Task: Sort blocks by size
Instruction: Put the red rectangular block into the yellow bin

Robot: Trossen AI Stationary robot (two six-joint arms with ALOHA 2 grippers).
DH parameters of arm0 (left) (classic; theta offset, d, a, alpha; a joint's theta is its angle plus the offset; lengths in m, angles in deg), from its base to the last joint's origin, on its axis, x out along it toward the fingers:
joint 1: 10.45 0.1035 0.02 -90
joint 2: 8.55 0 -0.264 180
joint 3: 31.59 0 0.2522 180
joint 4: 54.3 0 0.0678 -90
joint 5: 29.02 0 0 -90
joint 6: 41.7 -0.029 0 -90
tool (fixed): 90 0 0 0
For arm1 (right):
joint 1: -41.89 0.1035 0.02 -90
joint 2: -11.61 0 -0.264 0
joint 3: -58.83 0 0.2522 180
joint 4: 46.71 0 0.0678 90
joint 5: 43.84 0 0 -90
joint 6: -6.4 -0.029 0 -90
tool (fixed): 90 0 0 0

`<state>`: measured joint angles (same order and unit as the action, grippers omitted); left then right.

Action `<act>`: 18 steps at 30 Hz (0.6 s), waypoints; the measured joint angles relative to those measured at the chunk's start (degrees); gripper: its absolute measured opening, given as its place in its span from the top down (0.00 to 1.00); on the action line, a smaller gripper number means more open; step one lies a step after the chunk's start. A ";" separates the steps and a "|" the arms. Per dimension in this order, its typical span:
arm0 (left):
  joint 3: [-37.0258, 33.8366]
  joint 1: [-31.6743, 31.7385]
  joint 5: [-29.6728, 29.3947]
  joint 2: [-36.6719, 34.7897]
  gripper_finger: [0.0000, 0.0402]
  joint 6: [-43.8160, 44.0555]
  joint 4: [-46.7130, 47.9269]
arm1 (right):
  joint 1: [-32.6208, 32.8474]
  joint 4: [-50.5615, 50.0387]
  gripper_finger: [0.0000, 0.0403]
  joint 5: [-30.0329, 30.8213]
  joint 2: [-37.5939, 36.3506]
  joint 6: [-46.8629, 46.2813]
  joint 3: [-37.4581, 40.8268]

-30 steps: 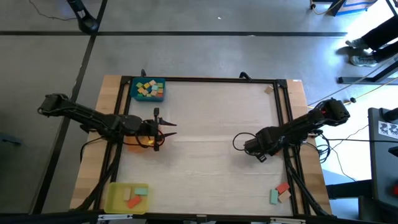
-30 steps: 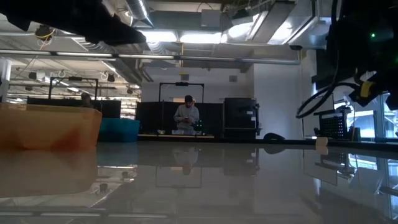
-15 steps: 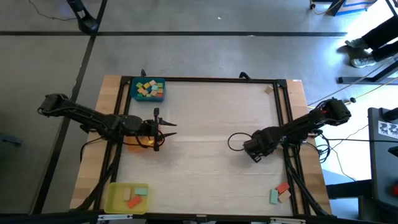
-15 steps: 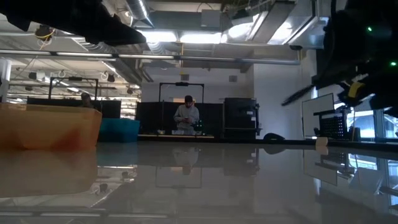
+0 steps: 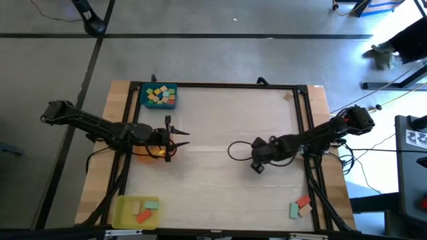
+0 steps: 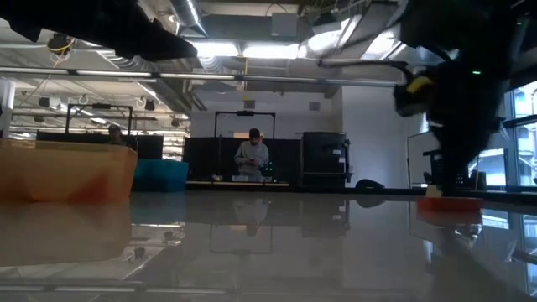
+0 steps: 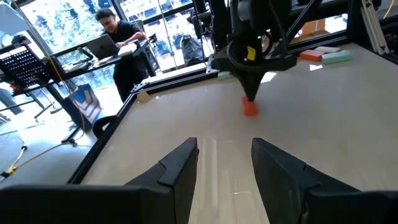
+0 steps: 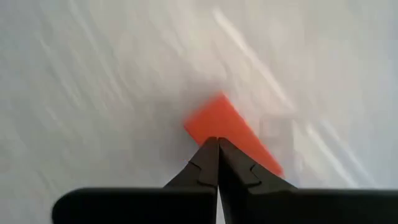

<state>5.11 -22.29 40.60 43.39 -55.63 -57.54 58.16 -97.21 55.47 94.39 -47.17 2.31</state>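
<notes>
A small orange block (image 8: 231, 129) lies flat on the table right of centre, also seen in the left wrist view (image 7: 250, 109) and the low view (image 6: 449, 206). My right gripper (image 7: 250, 97) stands over it, shut and pointing down; in the high view the gripper (image 5: 257, 165) hides the block. My left gripper (image 7: 227, 171) waits open and holding nothing above the orange tray (image 5: 145, 157) at the table's left. Several blocks lie in the blue tray (image 5: 143, 100) at the far left. Three lie in the yellow tray (image 5: 123, 212) at the near left. My right gripper sets its shut fingertips (image 8: 210, 149) on the orange block's top face (image 8: 214, 121), near one edge. It comes from above, pointing steeply down. The block lies flat on the table.
Loose red and green blocks (image 5: 300, 207) lie at the near right corner, and a small tan piece (image 5: 287, 96) at the far right. A dark frame runs round the table (image 5: 220, 120). A person (image 6: 252, 155) stands in the room beyond.
My right gripper has gone toward the table's left edge, staying shut, and has tipped from a slant to point steeply down. The orange block, out of the low view before, now shows there under the gripper.
</notes>
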 joint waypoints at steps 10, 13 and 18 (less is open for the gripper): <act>0.11 -0.15 -0.11 -2.85 0.65 -1.19 -0.15 | -6.70 3.08 0.82 -6.32 0.04 9.14 -2.39; 0.13 -0.15 -0.13 -4.76 0.65 -1.02 1.04 | -8.19 -0.79 0.65 -9.05 0.04 13.34 -4.27; 0.15 -0.14 -0.15 -6.51 0.65 1.76 3.99 | -9.20 -7.19 0.37 -9.72 0.03 18.27 -5.59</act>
<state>5.26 -22.42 40.45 36.88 -53.86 -53.55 48.96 -104.40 45.75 94.42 -28.90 -3.29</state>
